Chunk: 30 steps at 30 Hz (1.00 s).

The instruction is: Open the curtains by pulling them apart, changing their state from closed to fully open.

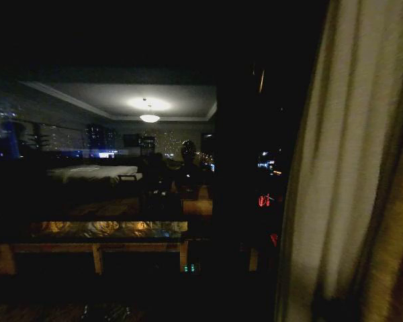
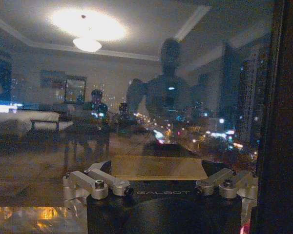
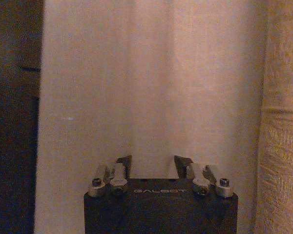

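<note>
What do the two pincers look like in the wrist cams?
Both match: the left pincer and the right pincer each have a black boxy body lettered GALBOT, silver metal linkages with dark bolts on both sides, and dark fingertips. No cables visible.

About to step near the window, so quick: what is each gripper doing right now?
Left gripper: open, holding nothing, facing the window glass.
Right gripper: open, holding nothing, facing the sheer curtain.

one sheer curtain (image 1: 336,168), one golden drape (image 3: 283,122), two grippers (image 3: 153,163)
</note>
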Tool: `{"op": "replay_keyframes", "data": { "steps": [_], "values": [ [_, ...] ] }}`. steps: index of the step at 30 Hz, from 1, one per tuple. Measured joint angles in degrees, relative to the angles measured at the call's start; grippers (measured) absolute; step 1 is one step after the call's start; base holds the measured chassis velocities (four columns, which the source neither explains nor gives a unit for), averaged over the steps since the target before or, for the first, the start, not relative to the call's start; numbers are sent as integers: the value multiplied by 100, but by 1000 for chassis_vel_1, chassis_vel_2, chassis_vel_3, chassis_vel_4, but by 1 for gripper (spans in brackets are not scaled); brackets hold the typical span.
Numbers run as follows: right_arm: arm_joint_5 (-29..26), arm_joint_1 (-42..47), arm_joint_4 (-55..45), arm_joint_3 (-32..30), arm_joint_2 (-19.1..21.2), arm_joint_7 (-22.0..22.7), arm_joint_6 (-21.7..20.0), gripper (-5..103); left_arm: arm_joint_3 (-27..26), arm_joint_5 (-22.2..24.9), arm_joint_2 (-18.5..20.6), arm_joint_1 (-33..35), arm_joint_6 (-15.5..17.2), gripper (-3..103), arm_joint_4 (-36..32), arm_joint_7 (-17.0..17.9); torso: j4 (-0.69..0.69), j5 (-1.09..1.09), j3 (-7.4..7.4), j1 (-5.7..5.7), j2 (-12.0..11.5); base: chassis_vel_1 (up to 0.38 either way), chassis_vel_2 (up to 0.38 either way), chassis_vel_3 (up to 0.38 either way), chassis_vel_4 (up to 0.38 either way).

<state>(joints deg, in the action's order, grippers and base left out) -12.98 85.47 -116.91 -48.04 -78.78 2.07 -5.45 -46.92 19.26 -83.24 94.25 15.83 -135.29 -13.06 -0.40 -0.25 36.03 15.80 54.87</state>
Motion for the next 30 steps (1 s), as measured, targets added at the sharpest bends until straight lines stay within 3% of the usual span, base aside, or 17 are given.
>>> {"op": "replay_keyframes", "data": {
  "steps": [1,4,11,19,30],
  "values": [
    [106,120,-130,75,1,-1,36,60,2,1,-4,-1,4,100,-2,-1,-1,2,0,0,0,0,0,0,0],
    [264,311,-322,127,2,-1,137,65,8,2,-13,-9,4,100,-3,-7,0,1,0,1,0,0,0,0,0],
    [420,751,-616,262,5,-40,407,96,54,33,-17,-86,46,100,52,-71,0,0,-1,0,2,0,0,0,0],
    [446,870,-567,274,5,-103,582,100,56,162,-23,-74,59,100,105,-93,0,0,0,0,1,0,0,0,0],
    [317,1073,-440,360,5,-72,948,100,133,101,-341,-62,42,100,189,-88,0,0,-1,0,2,0,0,0,0]
  ]
}}
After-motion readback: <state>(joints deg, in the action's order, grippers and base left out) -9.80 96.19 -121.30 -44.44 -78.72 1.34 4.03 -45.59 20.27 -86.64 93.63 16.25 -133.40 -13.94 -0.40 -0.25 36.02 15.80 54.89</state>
